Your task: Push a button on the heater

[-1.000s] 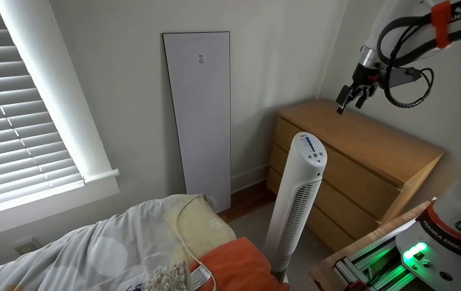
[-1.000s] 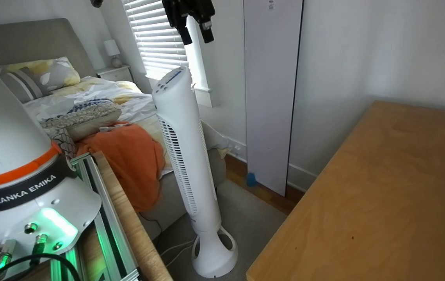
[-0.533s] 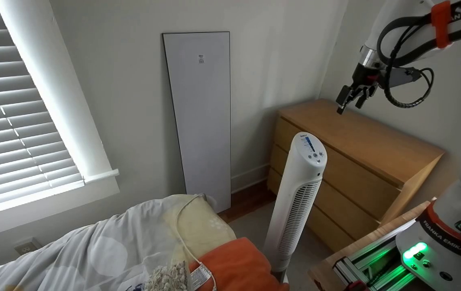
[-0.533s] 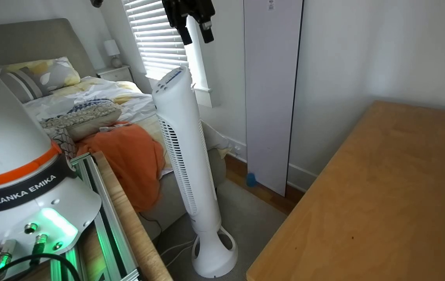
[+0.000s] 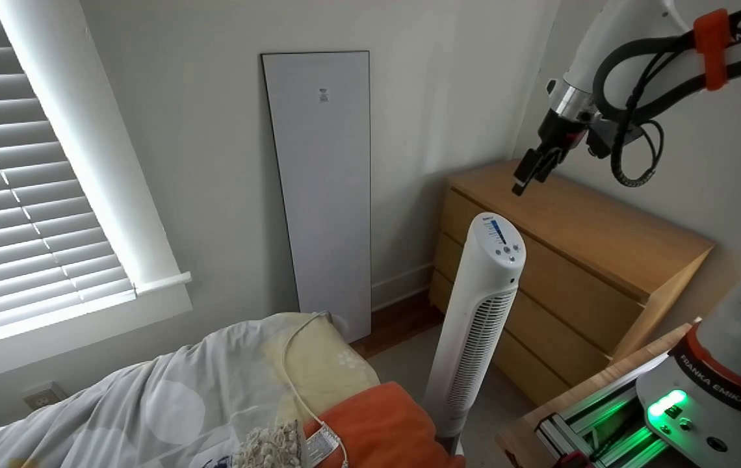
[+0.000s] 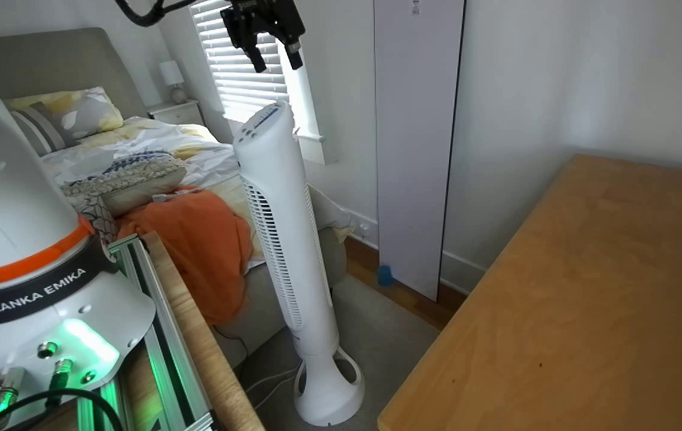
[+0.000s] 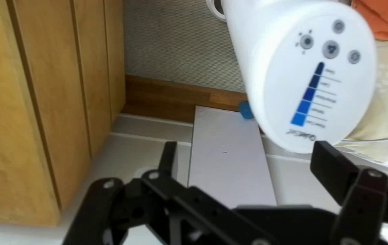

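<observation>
Arm [image 5: 624, 26] and pincer [image 5: 530, 184] have both shifted toward 8 o'clock in an exterior view since half a second ago, closing in on the heater [image 5: 474, 318], which has not budged. It stands on the carpet [image 6: 389, 329] between the bed [image 6: 264, 306] and the dresser [image 5: 595, 224]. Seen from the wrist, its slanted panel [image 7: 320, 85] lies at 2 o'clock, with four round buttons [image 7: 330, 49] bunched toward the panel's 1 o'clock edge. The pincer is spread wide, its fingers [image 7: 168, 154] well apart, and has hold of nothing. In both exterior views its tips hang above the heater's top, between 12 and 1 o'clock from the panel and not touching it. I judge this to be the approach: the reach looks mostly made, but no button is being pressed, and nothing shows that one has been. Left to do is to line a fingertip up with a button, come down on it and back away. From the wrist the buttons sit at the panel's far end from the fingers, so some travel toward 12 o'clock there seems needed first. Drawing the fingers together would likely give a neater prod, the buttons being small and close-set. Which one is wanted, I cannot tell.
</observation>
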Tool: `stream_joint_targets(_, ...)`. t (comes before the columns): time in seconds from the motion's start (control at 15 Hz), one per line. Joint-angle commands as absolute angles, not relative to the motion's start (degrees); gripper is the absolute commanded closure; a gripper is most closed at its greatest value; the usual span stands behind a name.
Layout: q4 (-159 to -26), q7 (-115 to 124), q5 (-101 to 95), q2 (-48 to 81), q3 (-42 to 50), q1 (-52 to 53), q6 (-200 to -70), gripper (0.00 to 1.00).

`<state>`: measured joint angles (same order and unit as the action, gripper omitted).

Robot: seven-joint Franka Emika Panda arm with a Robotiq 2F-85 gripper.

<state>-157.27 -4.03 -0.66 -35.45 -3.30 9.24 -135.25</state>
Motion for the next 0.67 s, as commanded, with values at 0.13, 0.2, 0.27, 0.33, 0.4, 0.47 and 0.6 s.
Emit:
stream_joint_targets(0.13,-157.4,-14.2,7.1,-33.9,-1.8,19.9,-139.1,0.26)
stream_joint_targets(0.2,-157.3,-16.3,8.4,-33.8,-1.5,21.5,-139.0,0.34)
stream_joint_targets(0.27,-157.3,-18.0,8.9,-33.8,-1.6,22.6,-138.2,0.42)
stream_joint_targets(0.33,-157.3,-20.2,9.7,-34.1,-1.2,24.0,-137.1,0.50)
stream_joint_targets(0.4,-157.3,-22.2,10.1,-34.3,-1.0,25.0,-136.7,0.58)
stream_joint_targets(0.47,-157.3,-24.3,10.3,-34.4,-0.7,25.8,-136.8,0.65)
stream_joint_targets(0.6,-157.3,-28.2,9.9,-34.0,0.1,26.6,-137.1,0.81)
